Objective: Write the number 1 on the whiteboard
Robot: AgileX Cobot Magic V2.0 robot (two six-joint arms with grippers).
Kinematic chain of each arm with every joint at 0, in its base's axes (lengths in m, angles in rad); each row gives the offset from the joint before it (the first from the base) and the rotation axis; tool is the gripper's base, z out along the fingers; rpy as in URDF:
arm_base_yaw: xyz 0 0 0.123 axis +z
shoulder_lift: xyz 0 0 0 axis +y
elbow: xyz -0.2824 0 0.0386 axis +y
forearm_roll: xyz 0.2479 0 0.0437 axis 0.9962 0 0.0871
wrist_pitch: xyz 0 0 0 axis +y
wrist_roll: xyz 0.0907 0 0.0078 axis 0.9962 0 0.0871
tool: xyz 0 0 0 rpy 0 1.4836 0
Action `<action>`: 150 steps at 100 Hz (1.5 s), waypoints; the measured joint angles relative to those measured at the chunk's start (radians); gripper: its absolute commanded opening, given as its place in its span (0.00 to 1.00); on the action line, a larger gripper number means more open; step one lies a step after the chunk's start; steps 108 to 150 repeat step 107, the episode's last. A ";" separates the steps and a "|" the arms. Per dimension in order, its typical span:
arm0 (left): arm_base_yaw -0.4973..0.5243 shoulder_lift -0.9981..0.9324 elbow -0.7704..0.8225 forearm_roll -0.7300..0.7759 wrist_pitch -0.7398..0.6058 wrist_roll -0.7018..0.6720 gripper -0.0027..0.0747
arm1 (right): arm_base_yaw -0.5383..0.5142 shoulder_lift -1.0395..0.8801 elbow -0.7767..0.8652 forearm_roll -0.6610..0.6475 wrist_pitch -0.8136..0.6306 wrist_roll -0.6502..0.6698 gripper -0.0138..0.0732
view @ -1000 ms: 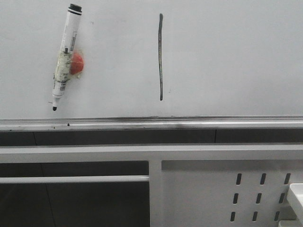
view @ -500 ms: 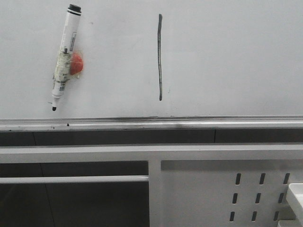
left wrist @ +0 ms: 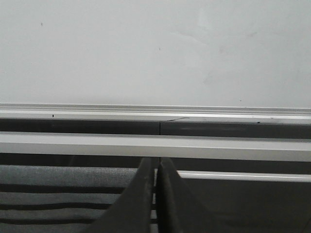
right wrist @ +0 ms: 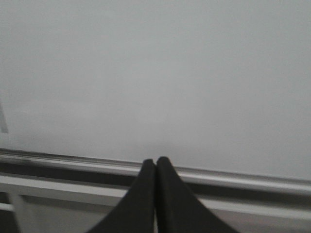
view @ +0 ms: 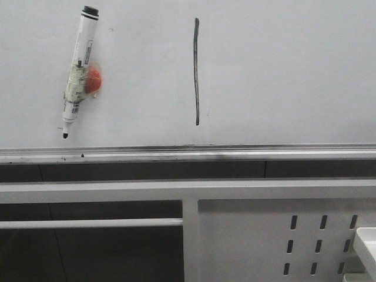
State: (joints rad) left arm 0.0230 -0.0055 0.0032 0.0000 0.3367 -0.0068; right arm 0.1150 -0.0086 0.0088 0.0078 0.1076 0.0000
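The whiteboard (view: 282, 76) carried the number 1 (view: 197, 70), a thin dark near-vertical stroke in its upper middle, ending above the silver ledge (view: 235, 154). A marker pen (view: 78, 70) stuck to the board well left of the stroke, tip downward, tape and a red lump at mid-barrel. The left gripper (left wrist: 155, 167) was closed with nothing between its fingers. The right gripper (right wrist: 155, 165) was likewise pinched together, empty, before the board. No containers were observed.

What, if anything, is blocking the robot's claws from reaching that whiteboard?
Nothing visible. Both wrist views show the whiteboard straight ahead of the closed left gripper and right gripper, with only its ledge below. The number 1 is already drawn.
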 measured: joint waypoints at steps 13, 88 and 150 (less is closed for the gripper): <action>0.000 0.000 0.000 0.000 0.000 0.000 0.01 | -0.180 -0.001 0.000 -0.008 0.128 0.008 0.08; 0.000 0.000 0.000 0.000 0.000 0.000 0.01 | -0.242 -0.002 -0.002 -0.008 0.220 0.011 0.08; 0.000 0.000 0.000 0.000 0.000 0.000 0.01 | -0.242 -0.002 -0.002 -0.008 0.220 0.011 0.08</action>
